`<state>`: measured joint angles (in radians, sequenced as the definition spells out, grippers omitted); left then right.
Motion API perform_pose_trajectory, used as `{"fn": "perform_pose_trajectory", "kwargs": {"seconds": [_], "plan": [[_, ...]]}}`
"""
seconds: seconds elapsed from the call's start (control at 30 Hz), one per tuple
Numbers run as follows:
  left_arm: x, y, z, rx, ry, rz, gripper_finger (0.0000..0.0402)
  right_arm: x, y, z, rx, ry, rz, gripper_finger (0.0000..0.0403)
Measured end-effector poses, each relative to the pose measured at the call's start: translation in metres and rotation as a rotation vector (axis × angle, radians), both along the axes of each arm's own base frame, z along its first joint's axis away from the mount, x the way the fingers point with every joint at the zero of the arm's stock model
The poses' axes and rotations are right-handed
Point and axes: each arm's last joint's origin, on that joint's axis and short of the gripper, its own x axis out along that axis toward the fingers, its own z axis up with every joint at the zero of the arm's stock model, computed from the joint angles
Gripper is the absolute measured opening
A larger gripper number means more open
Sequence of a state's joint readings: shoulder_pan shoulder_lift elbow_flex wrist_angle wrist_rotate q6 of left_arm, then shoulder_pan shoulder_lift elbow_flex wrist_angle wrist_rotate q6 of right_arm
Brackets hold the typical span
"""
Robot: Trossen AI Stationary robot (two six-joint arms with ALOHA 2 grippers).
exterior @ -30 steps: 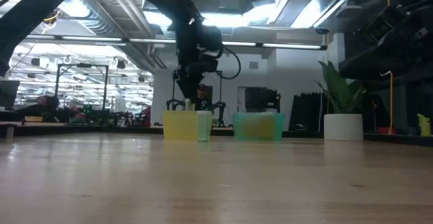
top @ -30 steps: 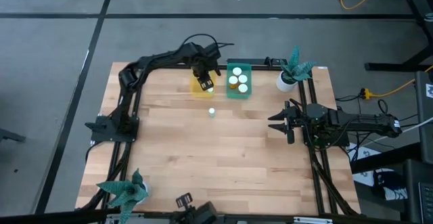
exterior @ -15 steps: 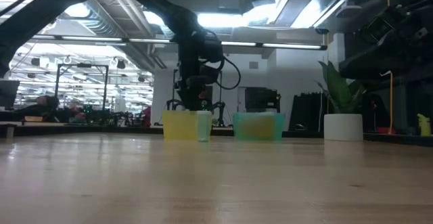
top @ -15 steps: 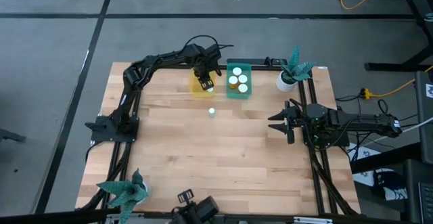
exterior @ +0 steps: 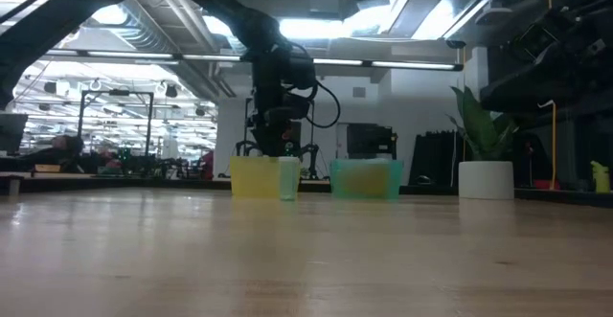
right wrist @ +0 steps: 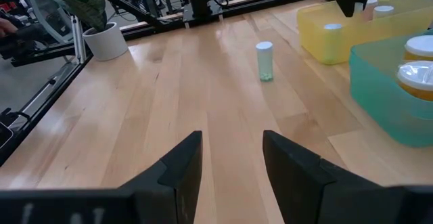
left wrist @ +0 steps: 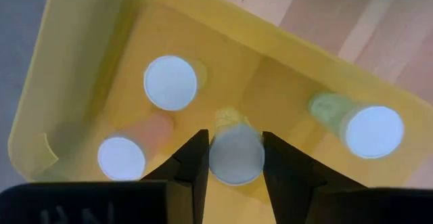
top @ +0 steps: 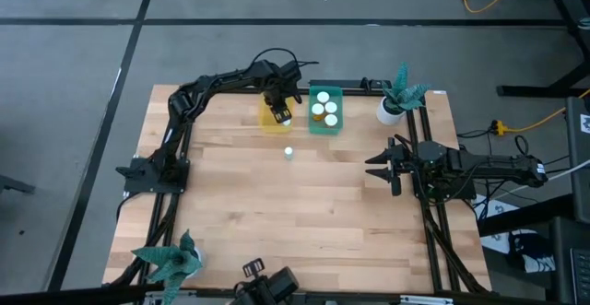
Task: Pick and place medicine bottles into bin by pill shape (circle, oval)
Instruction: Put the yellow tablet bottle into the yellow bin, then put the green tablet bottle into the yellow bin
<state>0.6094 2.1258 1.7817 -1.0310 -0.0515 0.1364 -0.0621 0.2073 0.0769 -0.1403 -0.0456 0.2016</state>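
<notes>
High view: a wooden table [top: 304, 204] sits on a grey floor. A white plant pot [top: 388, 111] stands at the far right corner, and a second green plant [top: 168, 261] at the near left corner. The yellow tub [top: 268, 121] and the green tub [top: 324, 109] stand side by side at the far edge. Four white-capped bottles [top: 323, 111] sit in the green tub. One lone bottle [top: 289, 152] stands on the bare wood, near the yellow tub.

The left claw [left wrist: 234, 158] reaches down into the yellow tub. A bottle with a white cap [left wrist: 235, 155] sits between its two dark fingers [left wrist: 191, 163], and I cannot tell if they grip it or have let go. Two more bottles [left wrist: 170, 82] stand in that tub, and one is just inside its wall.

The right claw [right wrist: 230, 160] waits low at the right side of the table, a little way apart and holding nothing.

The low view shows a big room with ceiling lights behind the table.
</notes>
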Motion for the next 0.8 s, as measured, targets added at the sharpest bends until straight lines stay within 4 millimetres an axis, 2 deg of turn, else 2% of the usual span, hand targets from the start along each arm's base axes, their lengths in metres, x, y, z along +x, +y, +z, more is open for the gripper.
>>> {"fn": "perform_pose_trajectory", "kwargs": {"seconds": [0.27,0.6,0.7,0.8], "plan": [[0.000,0.000,0.000,-0.003,-0.007,0.002,0.0139,0.000,0.000,0.000,0.000,0.000,0.000,0.0158],[0.001,0.001,0.001,0.006,-0.016,0.004,0.0143,0.000,0.000,0.000,0.000,0.000,0.000,0.0158],[0.001,-0.001,0.007,0.014,-0.028,0.012,0.0144,0.000,0.000,0.000,0.000,0.000,0.000,0.0158],[0.000,-0.007,0.023,0.039,-0.054,0.011,0.0145,0.000,0.000,0.000,0.000,0.000,0.000,0.0158]]}}
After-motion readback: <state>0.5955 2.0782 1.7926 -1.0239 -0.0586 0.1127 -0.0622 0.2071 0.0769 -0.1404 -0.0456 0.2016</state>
